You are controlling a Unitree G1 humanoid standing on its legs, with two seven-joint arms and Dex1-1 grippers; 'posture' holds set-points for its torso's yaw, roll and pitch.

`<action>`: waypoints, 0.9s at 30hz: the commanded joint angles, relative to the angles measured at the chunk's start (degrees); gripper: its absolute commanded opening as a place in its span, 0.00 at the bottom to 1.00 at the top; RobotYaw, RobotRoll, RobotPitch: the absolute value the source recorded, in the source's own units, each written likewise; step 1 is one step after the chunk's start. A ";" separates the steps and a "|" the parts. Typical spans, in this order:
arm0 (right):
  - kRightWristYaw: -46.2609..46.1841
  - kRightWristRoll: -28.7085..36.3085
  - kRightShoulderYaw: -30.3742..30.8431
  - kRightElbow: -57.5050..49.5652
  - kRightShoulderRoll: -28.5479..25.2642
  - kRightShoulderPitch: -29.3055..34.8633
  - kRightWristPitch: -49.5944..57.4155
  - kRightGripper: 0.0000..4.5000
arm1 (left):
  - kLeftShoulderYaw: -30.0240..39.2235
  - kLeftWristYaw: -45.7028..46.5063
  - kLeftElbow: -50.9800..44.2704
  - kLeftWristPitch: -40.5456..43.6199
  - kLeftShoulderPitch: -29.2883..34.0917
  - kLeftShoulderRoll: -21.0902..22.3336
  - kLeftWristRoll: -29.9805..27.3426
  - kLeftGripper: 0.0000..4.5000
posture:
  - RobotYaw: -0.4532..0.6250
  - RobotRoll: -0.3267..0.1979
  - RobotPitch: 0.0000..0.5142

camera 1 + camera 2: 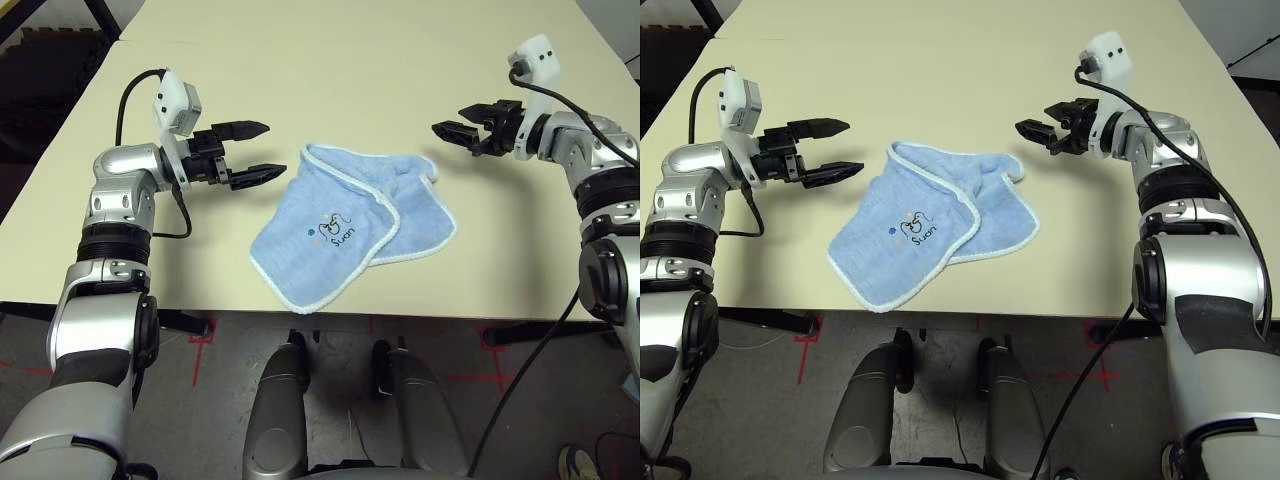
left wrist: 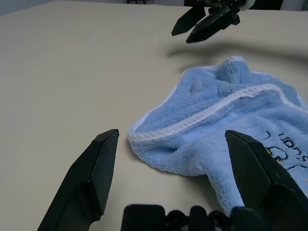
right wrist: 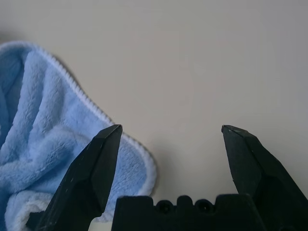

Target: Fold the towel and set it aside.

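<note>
The light-blue towel (image 1: 345,225) lies loosely folded near the table's front edge, its white edging showing and the dark embroidered figure with lettering (image 1: 333,230) facing up. My left gripper (image 1: 262,151) hovers open just left of the towel's far left corner, nothing between its fingers. In the left wrist view that corner (image 2: 192,139) sits between the fingertips (image 2: 108,139), a little beyond them. My right gripper (image 1: 445,130) is open above the table, just right of and beyond the towel's far right corner (image 3: 57,159).
The cream table (image 1: 330,70) stretches wide behind the towel. Its front edge (image 1: 420,312) runs just below the cloth. Dark floor and table legs lie beyond the front edge.
</note>
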 commanded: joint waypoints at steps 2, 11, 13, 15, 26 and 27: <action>1.72 -2.97 2.50 1.44 -0.39 -0.34 0.40 1.00 | -0.37 -0.17 -4.14 2.21 1.93 -0.18 -1.33 1.00 | 0.57 0.62 0.54; -3.00 -6.27 3.98 2.70 0.95 1.73 -2.38 1.00 | -0.52 0.82 -9.12 5.01 3.65 -0.39 -2.36 1.00 | 0.57 0.62 0.56; -3.39 -6.88 4.55 2.65 1.03 2.01 -2.68 1.00 | -0.58 0.90 -9.12 5.27 3.51 -0.36 -2.41 1.00 | 0.57 0.62 0.57; -3.46 -7.70 5.23 2.69 1.02 1.87 -2.36 1.00 | -0.63 0.92 -8.76 5.51 3.12 -0.45 -2.36 1.00 | 0.56 0.62 0.57; -1.01 -9.91 7.10 2.13 0.88 -0.28 2.33 1.00 | -1.02 0.93 -5.74 5.65 0.60 -1.88 -1.91 1.00 | 0.53 0.62 0.61; -1.32 -9.76 6.99 2.10 1.27 -0.19 2.20 1.00 | -1.06 1.11 -5.43 5.62 0.28 -2.24 -1.89 1.00 | 0.52 0.62 0.61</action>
